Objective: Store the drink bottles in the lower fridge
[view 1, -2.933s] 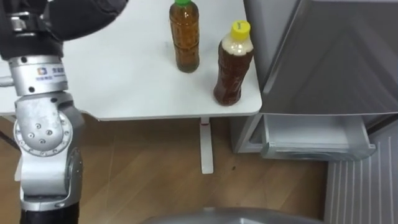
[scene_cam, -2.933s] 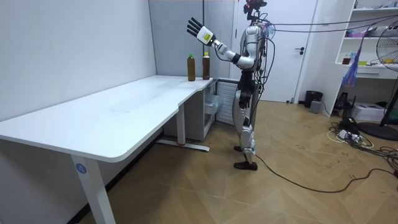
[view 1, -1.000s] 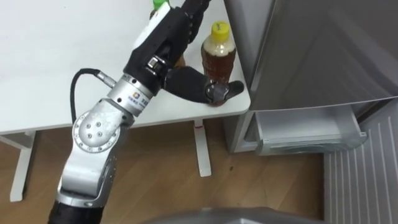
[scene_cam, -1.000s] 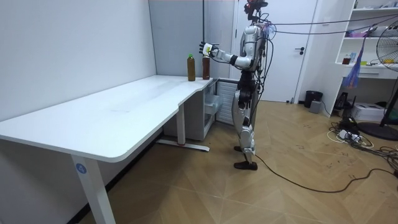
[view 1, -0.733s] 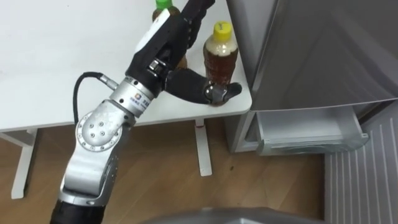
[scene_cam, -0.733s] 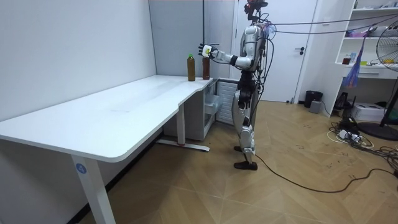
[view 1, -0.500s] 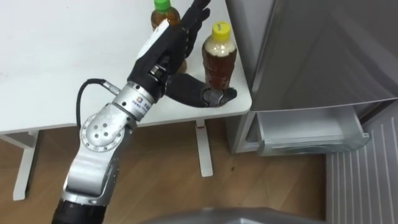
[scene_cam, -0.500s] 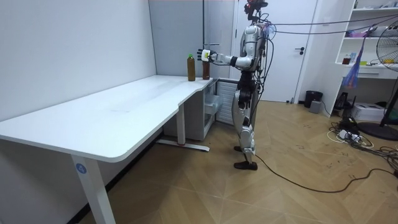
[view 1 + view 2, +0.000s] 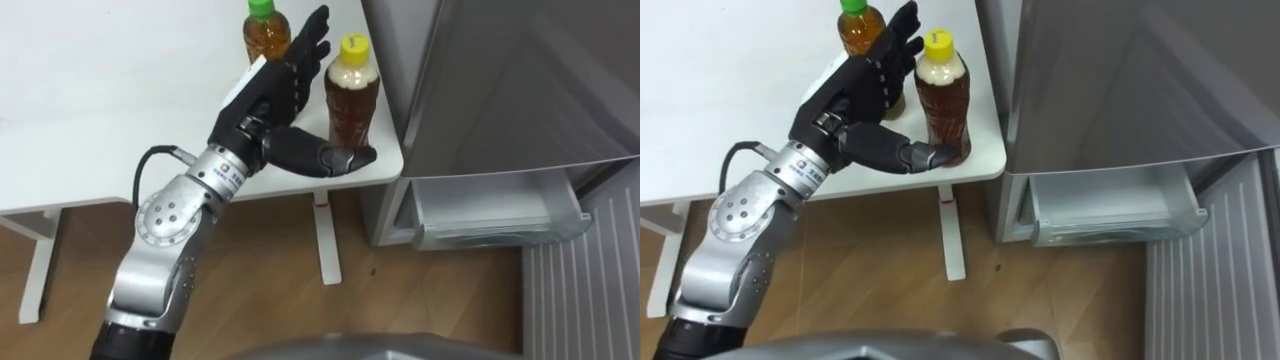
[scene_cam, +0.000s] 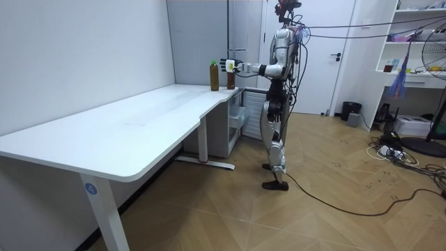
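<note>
Fingers (image 9: 306, 45) of the left hand (image 9: 265, 100) spread loose beside the yellow-capped brown bottle (image 9: 352, 100).

A long white desk (image 10: 139, 118) is running along the pale wall (image 10: 77, 49), its near end rounding off toward the room view's lower left. A white leg (image 9: 326, 235) is standing under the desk near its right front corner, its foot resting on the wooden floor (image 10: 230, 209). Farther back, a white door (image 10: 324, 70) is standing closed, with a small dark bin (image 10: 350, 110) sitting near it. At the room view's right, a shelf unit (image 10: 418, 49) is holding oddments, a fan (image 10: 425, 145) is standing before it, and loose cables (image 10: 390, 150) are lying on the floor.
</note>
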### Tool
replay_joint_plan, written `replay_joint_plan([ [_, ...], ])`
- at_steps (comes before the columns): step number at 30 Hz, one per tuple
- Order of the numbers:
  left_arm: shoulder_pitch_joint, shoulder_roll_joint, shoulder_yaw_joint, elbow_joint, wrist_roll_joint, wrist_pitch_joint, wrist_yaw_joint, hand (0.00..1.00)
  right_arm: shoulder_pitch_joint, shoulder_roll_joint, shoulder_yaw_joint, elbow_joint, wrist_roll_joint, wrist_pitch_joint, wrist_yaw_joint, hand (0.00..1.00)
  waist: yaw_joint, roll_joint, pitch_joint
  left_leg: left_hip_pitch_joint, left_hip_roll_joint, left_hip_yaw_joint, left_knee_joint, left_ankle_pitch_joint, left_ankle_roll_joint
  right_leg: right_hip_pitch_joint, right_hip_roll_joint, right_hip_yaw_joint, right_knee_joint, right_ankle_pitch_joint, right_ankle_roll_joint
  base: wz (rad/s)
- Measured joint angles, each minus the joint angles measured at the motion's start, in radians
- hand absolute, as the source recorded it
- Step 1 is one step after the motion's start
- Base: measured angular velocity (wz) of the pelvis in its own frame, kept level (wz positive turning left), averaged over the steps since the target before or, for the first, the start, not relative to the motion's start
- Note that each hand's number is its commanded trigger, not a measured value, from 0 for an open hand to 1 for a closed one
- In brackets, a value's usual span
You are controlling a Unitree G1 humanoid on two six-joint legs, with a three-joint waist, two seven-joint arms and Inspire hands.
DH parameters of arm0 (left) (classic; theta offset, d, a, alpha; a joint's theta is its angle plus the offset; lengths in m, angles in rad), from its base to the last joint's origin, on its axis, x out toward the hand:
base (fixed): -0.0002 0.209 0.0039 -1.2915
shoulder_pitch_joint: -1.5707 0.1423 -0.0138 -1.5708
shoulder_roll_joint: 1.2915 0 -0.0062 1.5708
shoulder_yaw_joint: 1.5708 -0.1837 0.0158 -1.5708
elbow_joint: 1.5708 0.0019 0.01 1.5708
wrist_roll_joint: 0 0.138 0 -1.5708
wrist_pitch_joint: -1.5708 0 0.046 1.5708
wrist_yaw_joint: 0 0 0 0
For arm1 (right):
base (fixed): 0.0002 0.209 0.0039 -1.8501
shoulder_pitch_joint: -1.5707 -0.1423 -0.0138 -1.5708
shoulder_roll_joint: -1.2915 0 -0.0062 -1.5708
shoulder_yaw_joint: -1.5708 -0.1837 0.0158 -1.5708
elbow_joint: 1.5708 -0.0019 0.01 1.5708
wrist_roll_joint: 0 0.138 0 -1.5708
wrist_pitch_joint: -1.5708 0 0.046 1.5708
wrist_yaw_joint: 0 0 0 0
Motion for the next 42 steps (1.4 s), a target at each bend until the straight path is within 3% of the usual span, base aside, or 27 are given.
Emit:
replay_joint_plan([
  [6, -0.002, 0.0, 0.001, 0.0, -0.018, 0.015, 0.018, 0.0, 0.005, 0.0, 0.0, -0.026, 0.0, 0.019, 0.001, 0.0, -0.001, -0.002, -0.0003, 0.0, 0.0, 0.0, 0.0, 0.0, 0.0, 0.001, 0.0, 0.0, 0.0, 0.0, 0.0, 0.0],
  [23, -0.008, 0.003, 0.0, 0.007, -0.019, 0.039, 0.017, 0.0, 0.004, 0.0, 0.0, -0.036, 0.023, 0.026, -0.006, 0.0, -0.024, -0.002, 0.0004, 0.0, 0.0, 0.004, 0.0, 0.0, 0.0, -0.002, 0.001, 0.013, 0.002, 0.0, 0.0, -0.01],
  [28, -0.008, 0.004, -0.002, 0.007, -0.019, 0.065, 0.014, 0.0, 0.005, 0.0, 0.0, -0.039, 0.023, 0.042, -0.015, 0.0, -0.031, -0.002, 0.0004, -0.001, 0.001, 0.017, 0.0, 0.0, 0.0, -0.009, 0.004, 0.025, 0.001, 0.0, 0.0, -0.08],
  [42, -0.013, 0.005, -0.002, 0.007, -0.019, 0.067, 0.015, 0.0, -0.002, 0.0, -0.001, -0.042, 0.025, 0.043, -0.037, 0.0, -0.038, -0.002, 0.001, -0.015, 0.002, 0.026, 0.0, 0.0, 0.0, -0.033, 0.004, 0.03, 0.014, 0.0, 0.0, -0.01],
])
